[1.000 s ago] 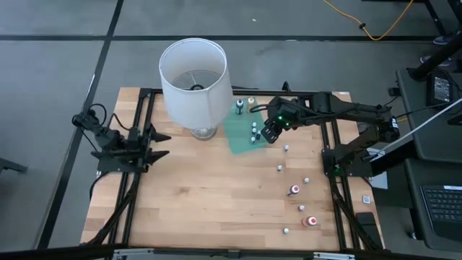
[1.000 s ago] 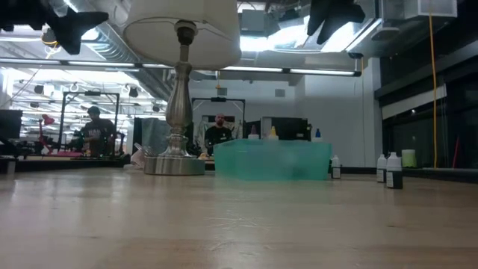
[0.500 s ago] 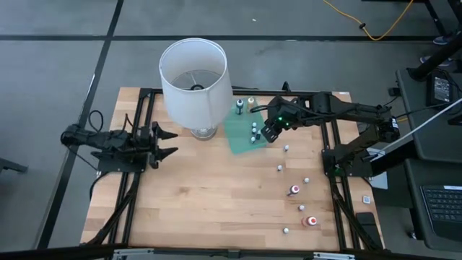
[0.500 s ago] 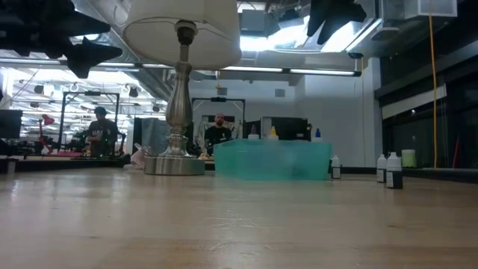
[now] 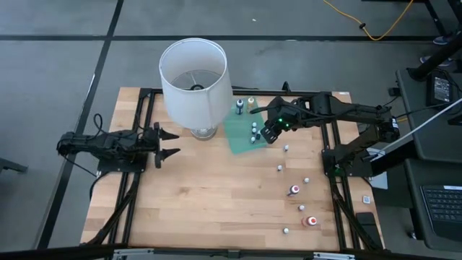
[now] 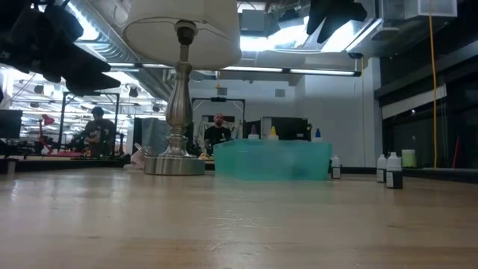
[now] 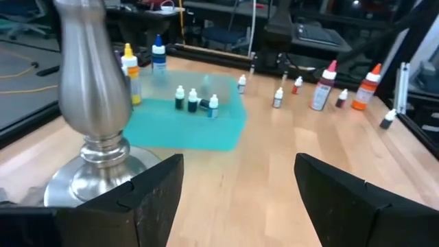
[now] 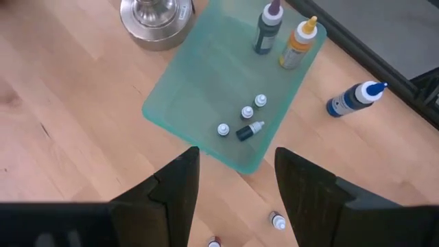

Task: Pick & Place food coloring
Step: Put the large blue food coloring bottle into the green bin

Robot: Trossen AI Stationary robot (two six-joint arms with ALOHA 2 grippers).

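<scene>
Several tiny white-capped food coloring bottles (image 8: 247,112) stand in the flat green tray (image 8: 206,82), and one (image 8: 250,130) lies on its side there. More of them (image 5: 294,190) stand scattered on the wooden table to the right. My right gripper (image 8: 236,185) hangs open above the tray's near right edge (image 5: 268,132), with nothing between its fingers. At the table's left edge my left gripper (image 5: 173,143) is open and nearly level, pointing toward the lamp base (image 7: 92,103), and its fingers (image 7: 236,199) are empty.
A big white lampshade (image 5: 193,79) on a metal foot (image 6: 173,161) stands beside the tray's left side. Larger dark green (image 8: 268,27) and yellow-orange (image 8: 300,41) bottles stand at the tray's far end. A blue one (image 8: 353,99) stands on the table beyond it. Bare wood fills most of the table's near half (image 5: 216,202).
My left gripper has sunk and swung round so that its arm now reaches nearly level across the table's left side, its fingers pointing toward the lamp base. It has stayed open.
</scene>
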